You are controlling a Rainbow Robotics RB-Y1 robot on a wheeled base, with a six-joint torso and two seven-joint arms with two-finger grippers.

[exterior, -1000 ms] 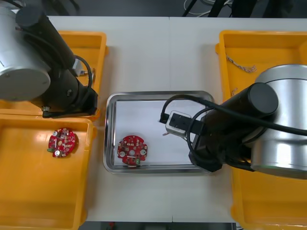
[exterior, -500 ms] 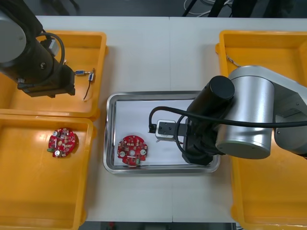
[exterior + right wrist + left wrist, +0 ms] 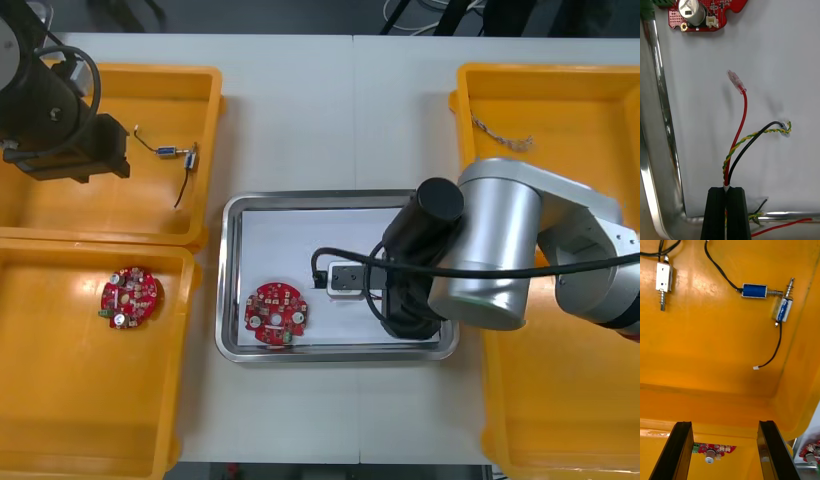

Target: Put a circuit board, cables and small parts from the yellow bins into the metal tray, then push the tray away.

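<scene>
My right gripper [image 3: 729,188] is shut on a bundle of red, black and yellow-green twisted cables [image 3: 739,127]. Their free ends hang above the white floor of the metal tray [image 3: 658,112]. In the front view the right arm [image 3: 470,260] hangs over the right part of the tray [image 3: 232,280]. A round red circuit board [image 3: 277,314] lies in the tray's near left part, beyond the cable ends [image 3: 702,11]. My left gripper [image 3: 724,423] stands open above the far left yellow bin [image 3: 715,352], short of small metal parts on black cables [image 3: 754,290].
A second red board [image 3: 128,297] lies in the near left bin [image 3: 60,400]. A twisted cable [image 3: 503,137] rests in the far right bin [image 3: 560,100]. The left arm [image 3: 50,110] covers the far left bin's left part.
The left arm has swung left and away over the far left bin, uncovering the small parts there. The right arm has drawn in over the tray's right side, its wrist dropping slightly nearer.
</scene>
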